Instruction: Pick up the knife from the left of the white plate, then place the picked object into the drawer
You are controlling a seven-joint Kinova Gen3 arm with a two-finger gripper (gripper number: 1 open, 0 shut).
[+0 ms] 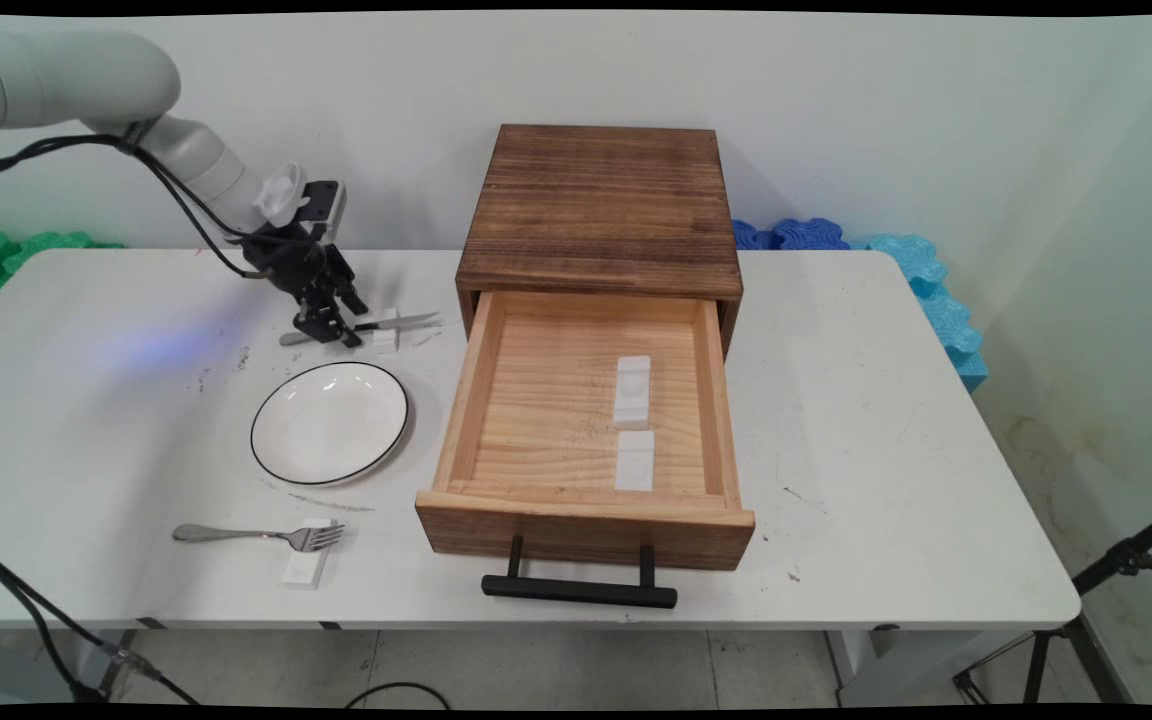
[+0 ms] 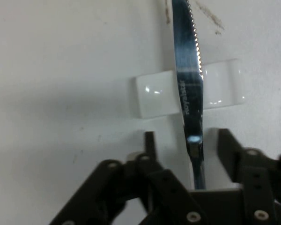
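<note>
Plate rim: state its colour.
Black: a thin black line rings the white plate, clearest in the main view.

Tool (image 1: 328, 330) low over knife (image 1: 406, 322) — plate (image 1: 329, 422) near, drawer (image 1: 591, 420) right.

Premises present as a robotics laboratory or test room, not a home or kitchen. A white robot arm (image 1: 86, 90) with trailing black cables works over a plain white worktop (image 1: 886, 420) set against a bare pale wall. Tableware is staged on white moulded holders: a knife (image 1: 376, 325) and a fork (image 1: 256, 535) each rest on one, and two more lie in the open drawer (image 1: 586, 420) of a standalone wooden box. Coloured foam blocks (image 1: 926, 285) line the wall, and a black tripod leg (image 1: 1126, 565) stands at the right.
</note>
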